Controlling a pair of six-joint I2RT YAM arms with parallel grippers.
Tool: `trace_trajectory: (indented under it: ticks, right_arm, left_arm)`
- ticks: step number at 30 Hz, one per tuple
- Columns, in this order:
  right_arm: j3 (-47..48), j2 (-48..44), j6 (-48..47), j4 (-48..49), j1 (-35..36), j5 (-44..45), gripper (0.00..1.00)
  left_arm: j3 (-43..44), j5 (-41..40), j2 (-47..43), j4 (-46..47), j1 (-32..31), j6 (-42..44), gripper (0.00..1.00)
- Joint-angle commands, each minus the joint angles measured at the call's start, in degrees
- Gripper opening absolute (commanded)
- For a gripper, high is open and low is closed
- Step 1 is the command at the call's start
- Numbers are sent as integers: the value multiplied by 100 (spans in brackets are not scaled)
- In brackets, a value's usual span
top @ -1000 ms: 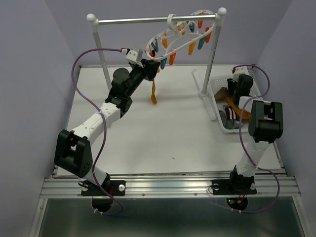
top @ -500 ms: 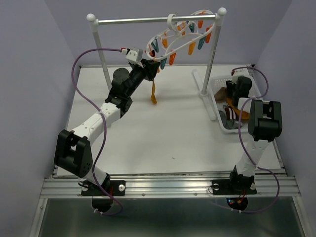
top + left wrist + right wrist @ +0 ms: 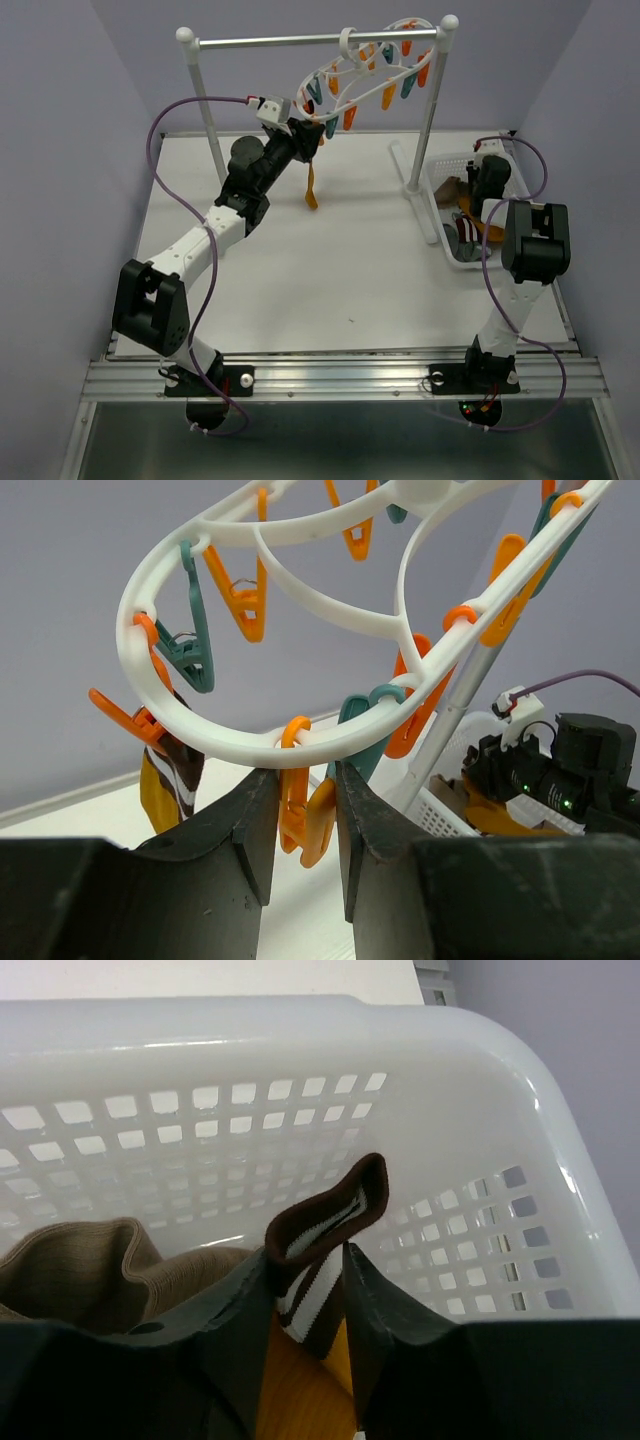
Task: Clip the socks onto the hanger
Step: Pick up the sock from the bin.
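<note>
The white oval hanger (image 3: 365, 75) hangs from the silver rail, tilted, with orange and teal clips; it fills the left wrist view (image 3: 330, 740). One mustard sock (image 3: 311, 188) hangs clipped at its left end and shows in the left wrist view (image 3: 165, 780). My left gripper (image 3: 308, 140) is raised to the hanger and shut on an orange clip (image 3: 305, 815) under the ring. My right gripper (image 3: 487, 190) is down in the white basket (image 3: 440, 175), closing on the striped cuff of a mustard sock (image 3: 325, 1250). A tan sock (image 3: 90, 1260) lies beside it.
The silver rail (image 3: 270, 42) on two white posts stands at the back of the table. The right post (image 3: 428, 120) stands just left of the basket. The basket wall (image 3: 300, 1090) is close in front of the right gripper.
The right gripper has shifted slightly inside the basket. The left arm and hanger have barely moved.
</note>
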Motion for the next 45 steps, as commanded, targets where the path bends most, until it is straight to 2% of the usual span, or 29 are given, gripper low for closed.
trace_trajectory:
  ticks: [1,2,3,4,6,11,15,21,22,24,25,28,31,33,34,39,42,45]
  right_arm:
    - [-36,82,168,591,-38,159,32]
    - [-36,82,168,600,-38,150,22]
    - [-45,82,159,591,-38,124,19]
    - [-45,56,159,591,-38,98,9]
    - [-71,3,142,582,-38,45,1]
    - [-124,-514,-87,170,-38,-638,1]
    - [-194,-1557,-315,-434,-38,-1237,1]
    - [51,-2852,-212,-1603,-38,-2880,1]
    - [243,-3106,-271,-1815,-38,-3439,1]
    - [429,-3318,-219,-2376,-38,-4012,1]
    - [560,-3467,-410,-2649,-38,-4720,1]
    - [948,-3652,-955,-3729,-38,-5919,1]
    - [983,-3995,-914,-3803,-38,-7166,1]
    - [1027,-4179,-643,-3516,-38,-7451,1]
    - [1071,-4189,-197,-3435,-38,-7670,1]
    - [1282,-3917,598,-3109,400,-8444,1]
    - [1308,-3724,616,-3100,795,-8192,1]
    - [1614,-3303,1010,-3083,1349,-7865,1]
  left_arm:
    - [250,84,89,2,31,103,0]
    - [250,75,80,2,31,111,0]
    - [259,66,98,2,31,112,0]
    - [259,49,98,2,40,112,0]
    - [268,40,89,2,31,112,0]
    - [312,49,89,-7,40,85,0]
    - [364,127,106,-24,31,6,0]
    - [470,136,133,-42,31,-117,0]
    - [487,163,142,-42,40,-134,0]
    - [522,259,177,-42,31,-170,0]
    - [557,277,186,-51,31,-231,0]
    - [645,382,203,-77,31,-258,0]
    - [689,357,186,-138,31,-310,0]
    - [690,374,168,-147,31,-346,0]
    - [690,409,151,-156,40,-363,0]
    - [681,778,89,-112,31,-345,0]
    - [698,857,89,-112,40,-354,0]
    - [716,971,89,-121,66,-416,0]
